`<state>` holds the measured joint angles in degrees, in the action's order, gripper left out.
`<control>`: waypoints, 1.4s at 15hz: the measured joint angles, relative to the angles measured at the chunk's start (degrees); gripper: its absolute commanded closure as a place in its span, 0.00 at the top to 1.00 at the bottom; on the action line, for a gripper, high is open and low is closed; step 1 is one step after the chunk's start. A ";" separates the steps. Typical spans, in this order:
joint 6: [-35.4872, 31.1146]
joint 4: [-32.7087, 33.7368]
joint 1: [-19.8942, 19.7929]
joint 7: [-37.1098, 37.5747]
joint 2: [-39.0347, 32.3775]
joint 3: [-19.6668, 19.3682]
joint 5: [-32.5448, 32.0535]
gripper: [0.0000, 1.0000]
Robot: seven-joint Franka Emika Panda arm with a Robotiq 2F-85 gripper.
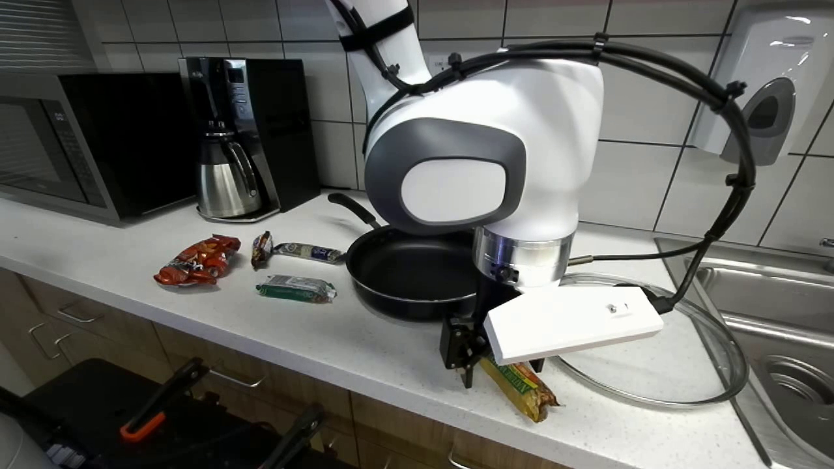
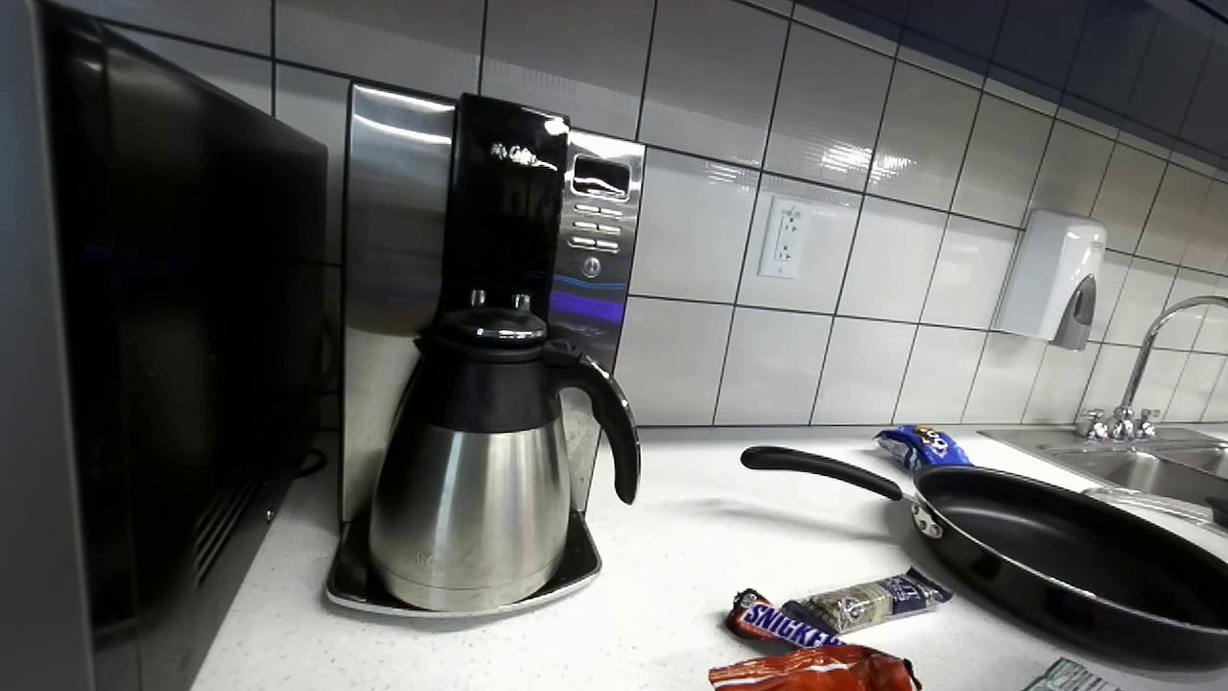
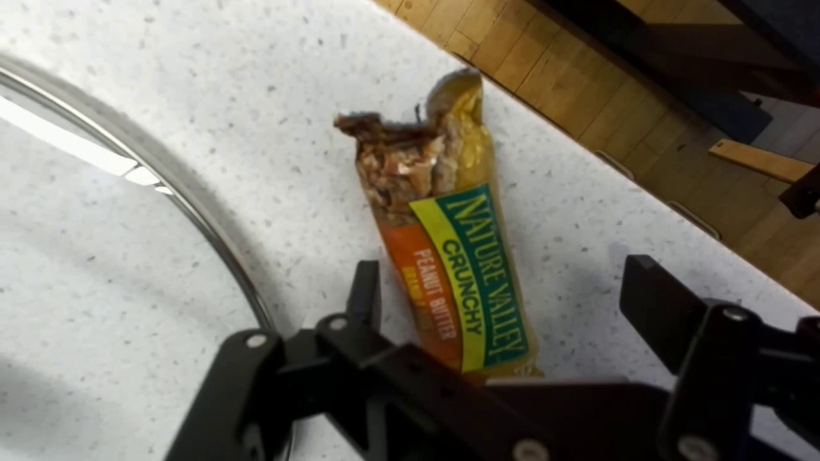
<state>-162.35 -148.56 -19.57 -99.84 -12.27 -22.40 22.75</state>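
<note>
Straddling the bar (image 3: 458, 275), my gripper (image 3: 506, 282) is spread wide, with gaps showing both sides, lid (image 1: 658, 365) just beside, pan (image 1: 417, 267) close by on the counter (image 1: 391, 355)!

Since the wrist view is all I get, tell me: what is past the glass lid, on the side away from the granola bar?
Observer: A metal sink lies past the lid in an exterior view.
Operator: My gripper looks open astride the granola bar. Any cookware besides the lid?
Observer: Yes, a black frying pan, across the lid from the sink.
Operator: Any other snacks?
Observer: Yes, an orange-red bag lies on the same side of the frying pan as the coffee maker.
</note>
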 measured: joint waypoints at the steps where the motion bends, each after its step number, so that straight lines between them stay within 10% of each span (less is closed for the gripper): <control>1: -0.04 0.00 0.00 0.00 0.00 0.00 0.00 0.58; 7: -0.29 0.00 0.00 0.00 -0.13 0.00 -0.15 0.16; 13: -0.38 0.00 0.33 0.59 -0.14 -0.81 -2.79 0.16; 21: -0.21 0.04 0.63 13.60 2.88 -2.26 -24.88 0.16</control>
<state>-162.56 -148.52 -18.94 -86.25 -9.39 -24.66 -2.13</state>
